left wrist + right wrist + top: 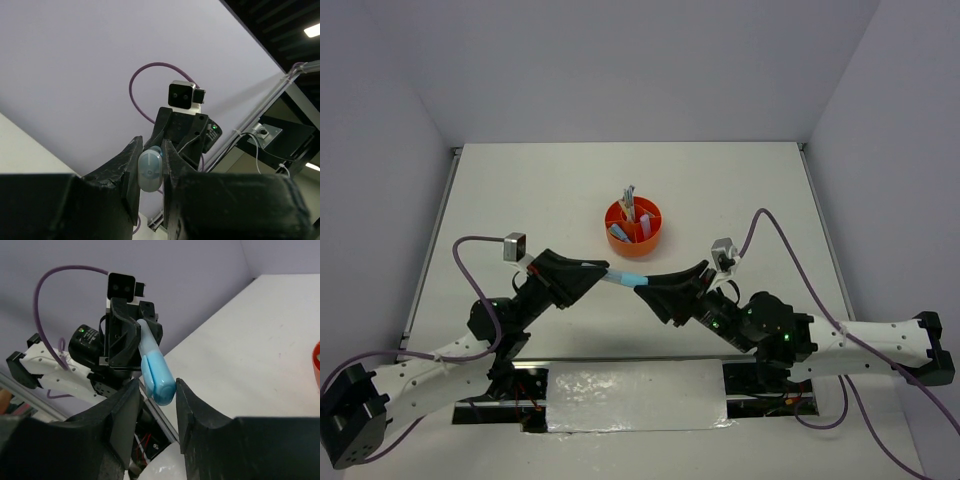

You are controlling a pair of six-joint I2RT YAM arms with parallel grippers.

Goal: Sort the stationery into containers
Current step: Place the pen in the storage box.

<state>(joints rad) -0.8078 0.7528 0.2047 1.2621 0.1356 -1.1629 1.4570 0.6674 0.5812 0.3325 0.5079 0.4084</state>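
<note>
My left gripper [604,271] is shut on one end of a stubby blue marker [625,278] and holds it level above the table, in front of the round orange organiser [653,236]. In the left wrist view the marker's end [149,170] sits clamped between my fingers. My right gripper [643,288] faces the left one, open, with its jaws on either side of the marker's free capped end [158,374]. That end lies against the right finger, with a gap on the left. The organiser holds several pens and markers [628,206] standing in its compartments.
The organiser stands at the table's middle, just beyond both grippers. White walls close the table at the back and sides. A camera block on a purple cable [513,245] sticks up from the left wrist.
</note>
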